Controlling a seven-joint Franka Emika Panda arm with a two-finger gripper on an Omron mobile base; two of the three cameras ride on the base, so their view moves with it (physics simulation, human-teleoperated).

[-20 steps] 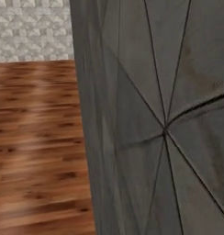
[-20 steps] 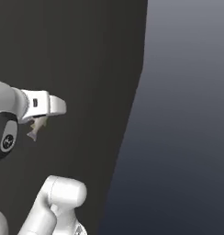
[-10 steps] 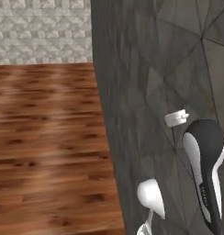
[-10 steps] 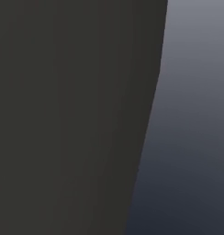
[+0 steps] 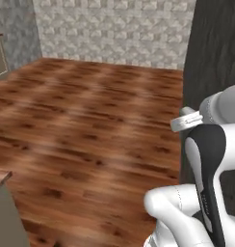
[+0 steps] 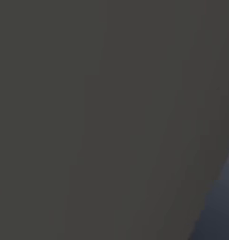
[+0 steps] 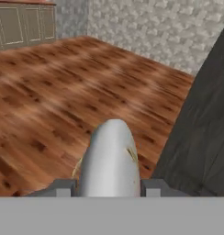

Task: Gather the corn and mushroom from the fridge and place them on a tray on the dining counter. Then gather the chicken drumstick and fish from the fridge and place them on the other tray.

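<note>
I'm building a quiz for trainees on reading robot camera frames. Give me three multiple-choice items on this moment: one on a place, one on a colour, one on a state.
1. In the hand view, where does the tall dark grey panel stand?
A. along the right side
B. along the left side
C. flat on the floor

2. What colour is the plank floor?
A. white
B. reddish brown
C. green

3. How is the gripper?
A. open, holding nothing
B. closed on a yellow corn cob
C. closed on a long silvery grey fish

Answers:
1 A: the panel rises at the right edge of the hand view, with the floor to its left.
2 B: the wood boards show warm brown tones in the left base view and the hand view.
3 C: the fish juts out from between the two dark finger tips.
</note>
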